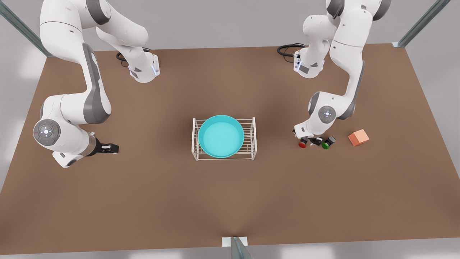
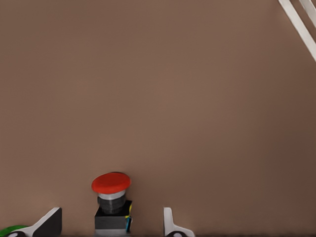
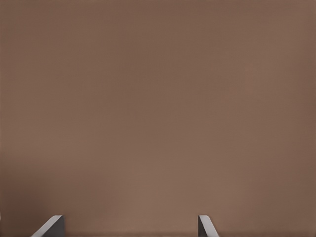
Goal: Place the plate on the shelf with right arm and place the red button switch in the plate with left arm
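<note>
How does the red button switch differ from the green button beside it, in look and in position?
The red button switch has a red cap; the green button has a green one. The red switch stands between the open fingers of the left pincer, not yet gripped; the green button lies outside them, nearer the orange cube. Both are small, with dark bodies, and rest on the brown table.

Front view: high, steeply down on the whole table (image 1: 143,201), arm bases at its far edge. Left wrist view: low, close to the tabletop, red button switch (image 2: 111,197) between the left gripper (image 2: 111,224) fingertips; front view shares it (image 1: 302,144). Right wrist view: close on bare tabletop.
</note>
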You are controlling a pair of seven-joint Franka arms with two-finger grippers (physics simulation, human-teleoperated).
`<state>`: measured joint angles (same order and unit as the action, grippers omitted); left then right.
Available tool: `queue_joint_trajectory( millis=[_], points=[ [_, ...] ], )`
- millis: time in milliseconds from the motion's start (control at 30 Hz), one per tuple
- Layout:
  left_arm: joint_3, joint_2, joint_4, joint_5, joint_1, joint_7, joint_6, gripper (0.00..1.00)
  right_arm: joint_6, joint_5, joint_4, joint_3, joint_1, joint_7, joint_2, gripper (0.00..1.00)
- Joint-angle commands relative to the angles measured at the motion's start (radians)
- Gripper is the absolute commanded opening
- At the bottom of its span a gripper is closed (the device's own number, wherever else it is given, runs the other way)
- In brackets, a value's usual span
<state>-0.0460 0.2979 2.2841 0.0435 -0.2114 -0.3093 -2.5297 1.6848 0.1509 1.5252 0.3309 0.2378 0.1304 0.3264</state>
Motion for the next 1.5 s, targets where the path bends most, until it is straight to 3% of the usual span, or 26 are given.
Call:
queue_joint_trajectory(
  millis=[0,200,700,733,800,833,1000,1133,1200,1300,1467],
  points=[
    [0.0,0.018,0.008,0.001,0.0,0.002,-0.06,1.0,-0.001,-0.001,0.0,0.0,0.0,0.018,-0.001,1.0],
    [0.005,0.004,0.1,0.003,0.001,0.002,-0.142,1.0,-0.001,-0.001,0.0,0.0,0.0,0.018,0.0,1.0],
    [0.044,0.058,0.098,0.072,-0.002,0.021,-0.239,0.96,-0.001,-0.001,0.0,0.0,0.0,0.018,0.0,1.0],
    [0.044,0.058,0.097,0.072,0.0,0.021,-0.239,0.85,-0.001,-0.001,0.0,0.0,0.0,0.018,0.002,1.0],
    [0.044,0.061,0.092,0.072,0.0,0.021,-0.239,0.53,-0.001,-0.001,0.0,0.0,0.0,0.018,0.0,1.0],
    [0.044,0.063,0.092,0.072,-0.002,0.021,-0.239,0.47,-0.001,-0.001,0.0,0.0,0.0,0.018,0.0,1.0],
    [0.046,0.063,0.066,0.072,-0.002,0.015,-0.227,0.42,-0.001,-0.001,0.0,0.0,0.0,0.018,0.0,1.0],
    [0.044,0.017,-0.095,0.072,-0.002,0.015,0.063,0.42,-0.001,-0.001,0.0,0.0,0.0,0.018,0.0,1.0],
    [0.022,0.017,-0.278,0.065,-0.019,0.111,0.298,0.42,-0.001,-0.002,0.0,0.0,0.0,0.018,0.0,1.0],
    [-0.136,0.033,-0.446,0.061,-0.022,0.459,0.5,0.42,-0.001,-0.002,-0.002,-0.001,0.002,0.02,0.0,1.0],
    [-0.353,0.041,-0.592,-0.111,-0.023,0.979,0.582,0.42,-0.001,-0.002,-0.002,-0.001,0.003,0.018,0.0,1.0]
  ],
)
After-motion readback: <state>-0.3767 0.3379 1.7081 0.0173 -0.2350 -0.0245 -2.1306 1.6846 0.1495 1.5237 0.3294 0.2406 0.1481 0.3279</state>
